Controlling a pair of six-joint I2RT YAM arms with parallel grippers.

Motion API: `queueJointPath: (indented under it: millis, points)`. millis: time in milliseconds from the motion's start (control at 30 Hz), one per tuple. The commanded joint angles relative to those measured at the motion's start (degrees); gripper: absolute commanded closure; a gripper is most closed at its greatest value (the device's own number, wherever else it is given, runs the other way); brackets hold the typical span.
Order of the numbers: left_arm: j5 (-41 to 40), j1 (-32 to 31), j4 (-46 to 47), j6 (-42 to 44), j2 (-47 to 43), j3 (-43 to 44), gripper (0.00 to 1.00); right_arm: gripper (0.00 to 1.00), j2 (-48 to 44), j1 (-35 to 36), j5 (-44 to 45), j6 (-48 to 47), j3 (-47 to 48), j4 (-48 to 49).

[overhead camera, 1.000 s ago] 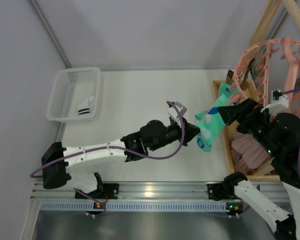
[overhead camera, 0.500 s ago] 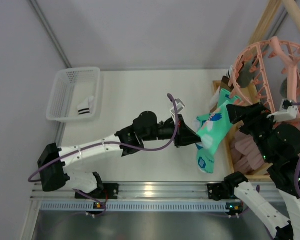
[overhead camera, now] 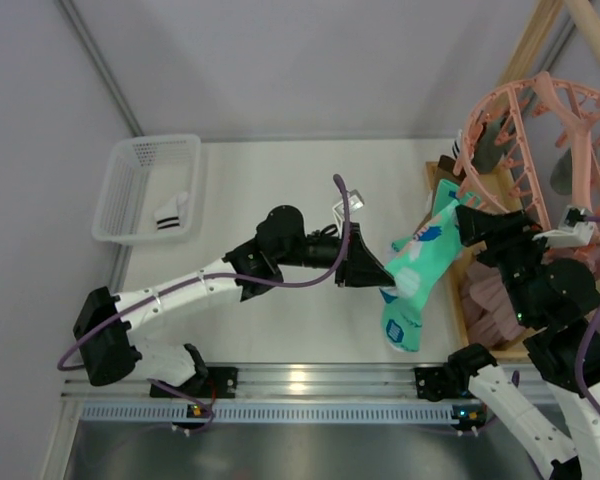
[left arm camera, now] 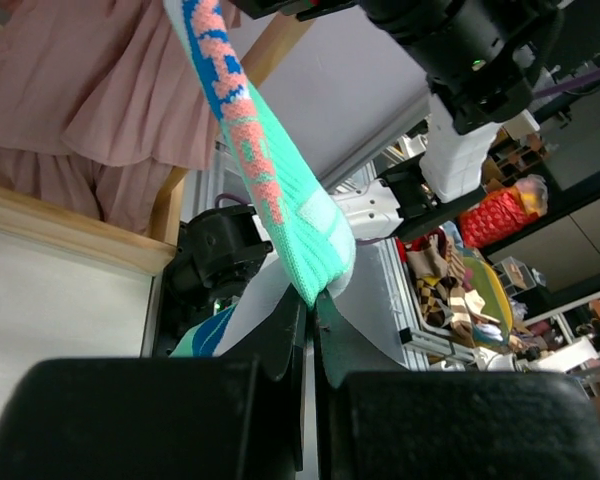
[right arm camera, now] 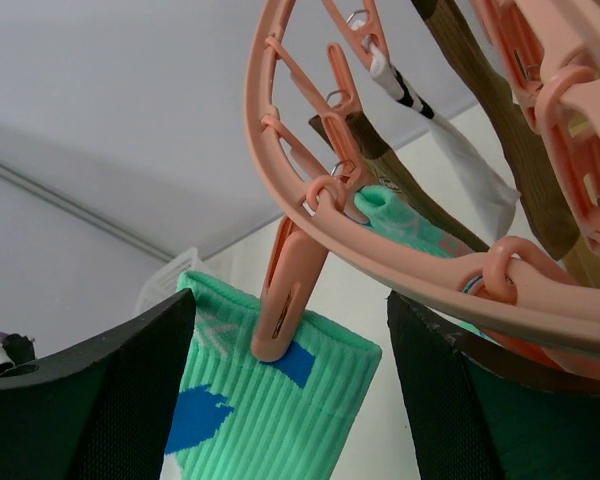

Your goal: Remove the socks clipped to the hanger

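While clenched on the mint-green sock partway down its length, holds it stretched slantwise below the hanger: so with the left gripper. Gapes wide at the right gripper, straddling 1 pink clip at the sock's cuff, touching neither. Cannot tell whether that clip bites. Also clipped on the ring: 1 white striped sock, brown socks.

No legible text, label, brand, number or sign found in any view. The pink and blue marks on the mint-green sock show as woven pattern blocks, not letters. The colourful clutter beyond the table edge in the left wrist view is too small and blurred to read
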Motion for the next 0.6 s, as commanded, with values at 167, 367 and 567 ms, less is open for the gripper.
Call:
queueJointPath:
  millis: [167,367,567]
  points:
    - [9.6,2.2,2.1,-1.3,1.0,3.7,1.00,0.26,-2.8,-0.3,-2.7,-1.1,-4.8,13.0]
    - [6.3,2.2,2.1,-0.4,0.3,1.1,1.00,0.27,-1.4,-0.4,-1.0,-0.1,-3.3,9.4]
    - [-8.7,1.7,0.8,4.6,-2.4,-4.0,1.00,0.33,7.0,-0.4,1.9,5.3,6.8,-5.9]
